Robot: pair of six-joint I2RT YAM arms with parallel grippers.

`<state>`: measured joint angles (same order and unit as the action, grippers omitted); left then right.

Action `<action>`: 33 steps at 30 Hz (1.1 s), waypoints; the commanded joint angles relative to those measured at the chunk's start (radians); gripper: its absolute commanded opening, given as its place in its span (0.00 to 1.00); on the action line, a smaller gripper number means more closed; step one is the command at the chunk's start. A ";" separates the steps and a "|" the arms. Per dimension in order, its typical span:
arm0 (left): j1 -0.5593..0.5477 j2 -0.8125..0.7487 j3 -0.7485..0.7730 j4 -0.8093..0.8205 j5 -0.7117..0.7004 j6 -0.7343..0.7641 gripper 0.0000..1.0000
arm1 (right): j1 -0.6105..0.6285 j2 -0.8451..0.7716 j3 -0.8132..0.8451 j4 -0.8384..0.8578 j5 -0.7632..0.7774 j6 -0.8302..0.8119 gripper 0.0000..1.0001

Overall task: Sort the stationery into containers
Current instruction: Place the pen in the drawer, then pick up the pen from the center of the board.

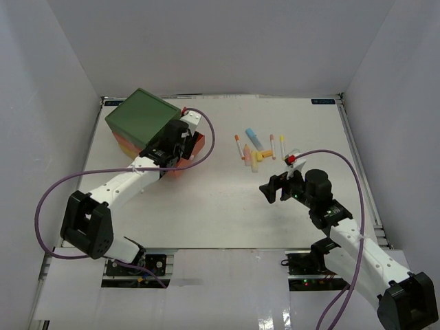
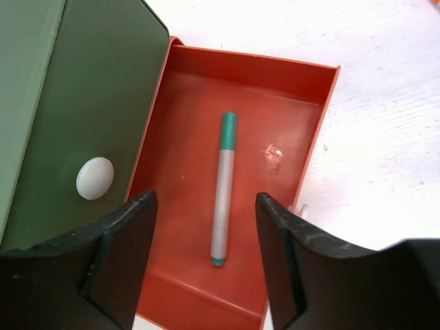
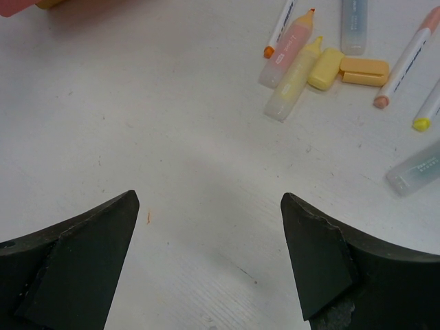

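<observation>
Well, overhead my left arm, stretched toward 1 o'clock, hides most of the chest [image 1: 141,117] below its green top. One green-capped pen [image 2: 223,185] lies in the open orange drawer [image 2: 182,130] under the left gripper [image 2: 206,206], which is spread and holds nothing. The right gripper [image 3: 210,206] gapes, empty, over the table [image 3: 172,124]. I count nine stationery pieces [image 3: 295,69] at its 1 o'clock, several cut off.

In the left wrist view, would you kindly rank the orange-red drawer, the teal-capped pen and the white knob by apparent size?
Largest to smallest:
1. orange-red drawer
2. teal-capped pen
3. white knob
No two look alike.
</observation>
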<state>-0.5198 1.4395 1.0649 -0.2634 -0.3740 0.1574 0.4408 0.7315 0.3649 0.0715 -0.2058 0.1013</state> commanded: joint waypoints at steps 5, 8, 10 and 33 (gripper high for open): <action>0.004 -0.148 0.060 -0.026 0.083 -0.085 0.91 | 0.003 0.133 0.155 -0.010 0.132 0.043 0.92; 0.004 -0.208 0.046 -0.027 0.119 -0.125 0.97 | -0.013 0.250 0.252 -0.036 0.239 0.064 0.99; 0.004 -0.250 0.023 -0.023 0.145 -0.150 0.98 | -0.034 0.363 0.336 -0.062 0.292 0.072 1.00; 0.004 -0.430 -0.126 0.087 0.112 -0.275 0.98 | -0.209 1.160 0.838 -0.133 0.401 0.048 0.66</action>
<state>-0.5190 1.0348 0.9417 -0.1967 -0.2646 -0.1062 0.2363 1.8587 1.1576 -0.0479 0.1696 0.1520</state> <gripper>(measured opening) 0.979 0.665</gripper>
